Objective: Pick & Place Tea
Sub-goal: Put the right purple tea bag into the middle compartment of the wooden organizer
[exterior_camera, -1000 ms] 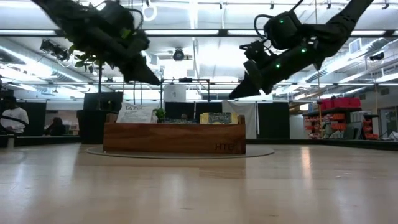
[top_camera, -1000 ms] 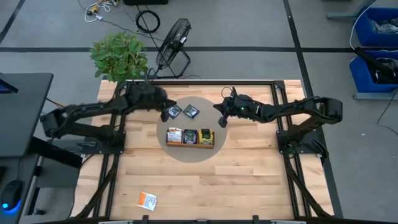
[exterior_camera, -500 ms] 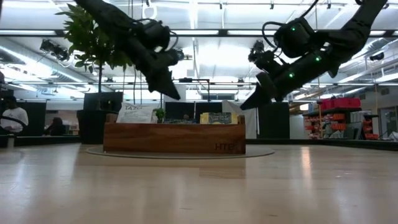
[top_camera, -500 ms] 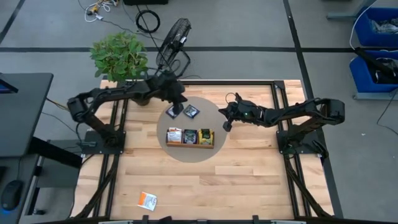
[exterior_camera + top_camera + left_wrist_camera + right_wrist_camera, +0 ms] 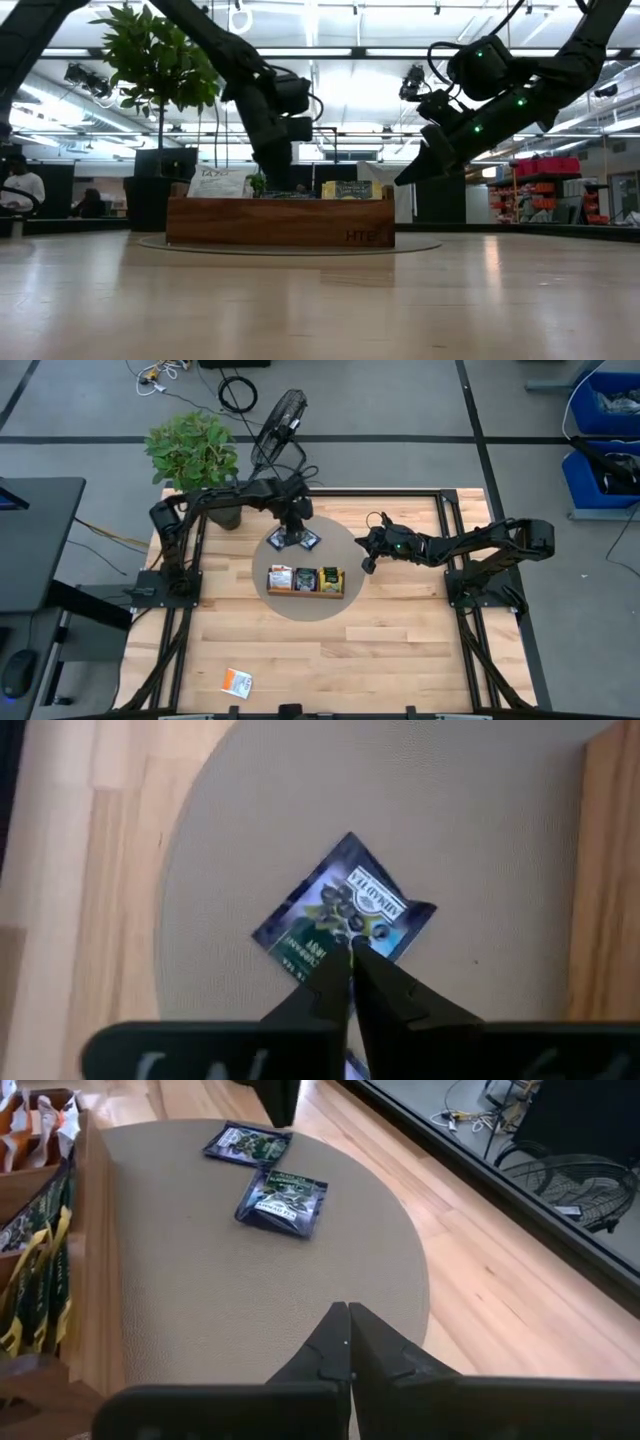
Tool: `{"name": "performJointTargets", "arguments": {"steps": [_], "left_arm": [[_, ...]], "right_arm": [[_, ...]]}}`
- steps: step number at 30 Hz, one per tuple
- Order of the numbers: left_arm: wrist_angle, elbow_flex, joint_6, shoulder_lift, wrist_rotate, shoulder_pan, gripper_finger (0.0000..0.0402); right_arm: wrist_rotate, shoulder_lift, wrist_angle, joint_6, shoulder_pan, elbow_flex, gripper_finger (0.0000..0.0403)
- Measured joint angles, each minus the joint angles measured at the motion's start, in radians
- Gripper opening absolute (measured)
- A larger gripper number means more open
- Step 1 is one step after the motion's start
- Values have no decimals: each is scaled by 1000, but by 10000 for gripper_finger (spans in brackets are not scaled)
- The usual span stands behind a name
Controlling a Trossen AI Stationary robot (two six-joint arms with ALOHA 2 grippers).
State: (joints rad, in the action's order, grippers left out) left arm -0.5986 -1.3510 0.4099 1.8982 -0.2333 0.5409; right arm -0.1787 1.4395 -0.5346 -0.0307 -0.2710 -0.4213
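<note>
Reach for a navy tea sachet on the round mat, worktop overview.
Wooden tray mid-mat, part-filled. Left claw directly above navy sachet, fingers almost together, nothing gripped; second navy sachet just beside. Right claw shut, empty, waiting beside the mat. Orange-and-white sachet well apart near the front edge. Next, by judgement: spread fingers, descend, pinch sachet edge.

Two sachets on mat behind tray
</note>
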Motion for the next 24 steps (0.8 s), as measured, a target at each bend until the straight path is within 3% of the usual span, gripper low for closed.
{"name": "performJointTargets", "arguments": {"steps": [7, 16, 20, 24], "left_arm": [[-23, -20, 23, 20, -94, -40, 106], [-10, -18, 51, 20, -2, -76, 253], [24, -18, 46, 45, 3, -90, 285], [18, -17, 48, 93, 10, -98, 290]], "right_arm": [[3, 0, 13, 1, 0, 0, 0], [3, 0, 11, -9, 0, 0, 0], [3, 0, 11, -14, 0, 0, 0], [3, 0, 15, -14, 0, 0, 0]]}}
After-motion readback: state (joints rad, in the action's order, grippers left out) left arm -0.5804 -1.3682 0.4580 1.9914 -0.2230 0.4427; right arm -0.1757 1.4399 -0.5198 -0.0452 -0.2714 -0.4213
